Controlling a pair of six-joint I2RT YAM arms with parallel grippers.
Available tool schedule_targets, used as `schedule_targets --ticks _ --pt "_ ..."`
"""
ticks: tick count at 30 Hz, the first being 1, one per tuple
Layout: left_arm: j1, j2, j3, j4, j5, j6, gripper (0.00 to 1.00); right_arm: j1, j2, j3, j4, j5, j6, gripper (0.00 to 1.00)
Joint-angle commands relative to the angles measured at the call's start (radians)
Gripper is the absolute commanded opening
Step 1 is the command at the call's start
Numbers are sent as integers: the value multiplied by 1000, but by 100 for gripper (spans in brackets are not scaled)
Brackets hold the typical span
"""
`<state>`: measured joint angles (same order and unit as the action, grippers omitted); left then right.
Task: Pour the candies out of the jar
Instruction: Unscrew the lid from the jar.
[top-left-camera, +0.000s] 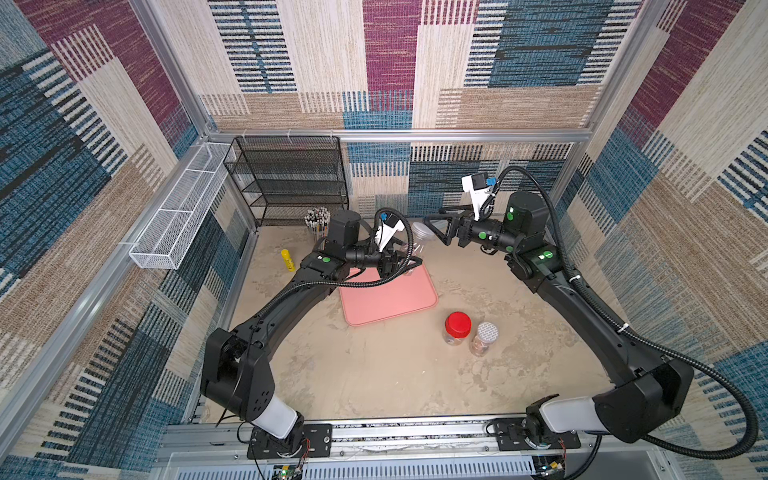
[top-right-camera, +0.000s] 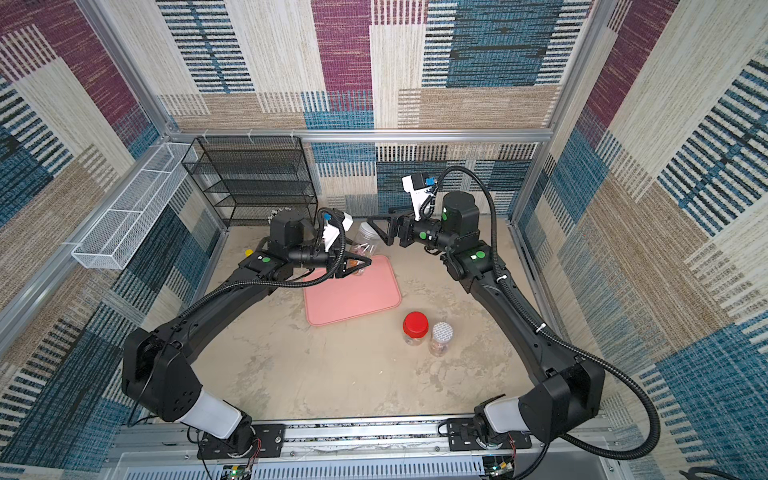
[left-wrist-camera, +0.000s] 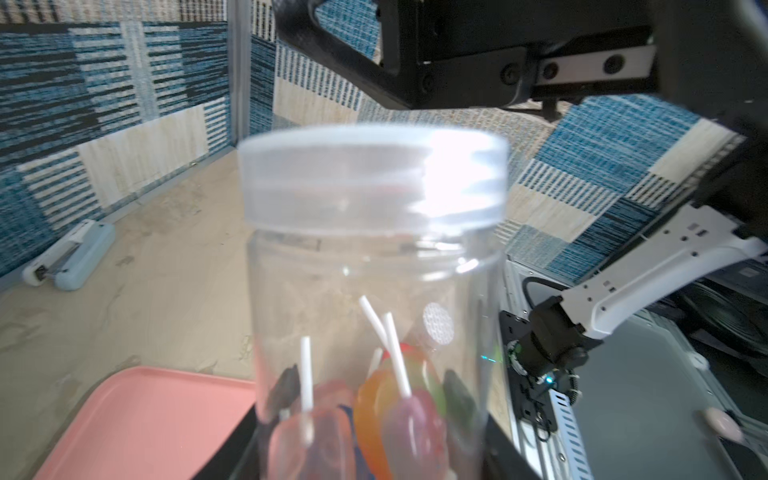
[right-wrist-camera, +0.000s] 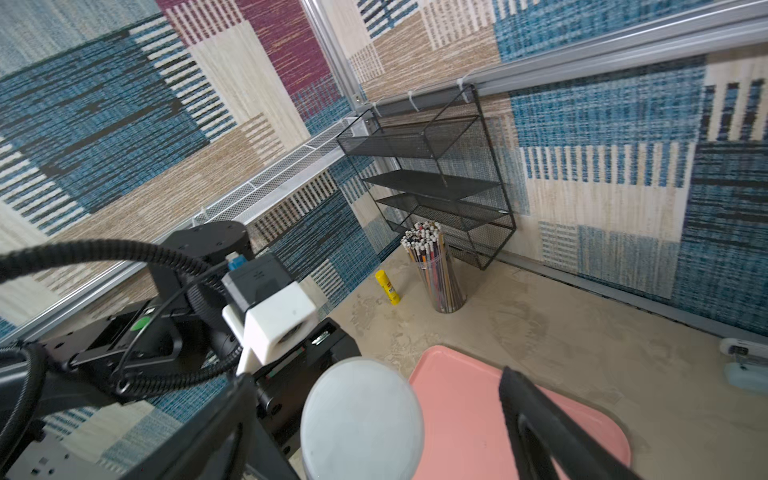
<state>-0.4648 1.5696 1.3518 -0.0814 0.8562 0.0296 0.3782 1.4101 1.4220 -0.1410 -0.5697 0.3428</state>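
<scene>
Where the jar is: the clear plastic jar (left-wrist-camera: 374, 311) is upright in the left hand (top-right-camera: 353, 266), at the far edge of the pink tray (top-left-camera: 390, 303); its base is lifted well clear of the tray.
Left hand: closed tight around the lower part of the jar, one dark finger showing through each side of the clear wall.
Lid: a translucent white screw lid (left-wrist-camera: 374, 178) sits on the jar's mouth.
Candies: the lollipops (left-wrist-camera: 374, 411) lie heaped in the bottom of the jar, with orange, pink and purplish heads and white sticks pointing up toward the lid.
Right hand: the right hand (right-wrist-camera: 374, 399) is spread wide and level with the lid, one finger on each side, both clear of it and holding nothing.
Surface: the sandy, mottled surface (top-left-camera: 374, 374) also carries a red-lidded jar (top-left-camera: 458, 326) just beside a jar with a patterned lid (top-left-camera: 486, 332), nearer the arms' bases than the tray.
Far corner: a cup of pencils (right-wrist-camera: 436, 270) stands near a yellow glue stick (right-wrist-camera: 387, 286), under a black mesh rack (right-wrist-camera: 436, 174).
</scene>
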Motion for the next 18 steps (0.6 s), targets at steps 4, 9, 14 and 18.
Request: schedule_targets --ticks 4,9,14,18 --pt "-19 4 -10 14 -181 55 0 13 51 15 -39 102 94 90" --pt "-47 17 3 -31 -269 108 0 41 72 6 -22 122 111 89" --pt "-63 42 33 -77 -343 133 0 55 78 -14 -14 142 122 87" --pt "-71 45 33 -76 -361 137 0 60 82 -16 -25 180 120 84"
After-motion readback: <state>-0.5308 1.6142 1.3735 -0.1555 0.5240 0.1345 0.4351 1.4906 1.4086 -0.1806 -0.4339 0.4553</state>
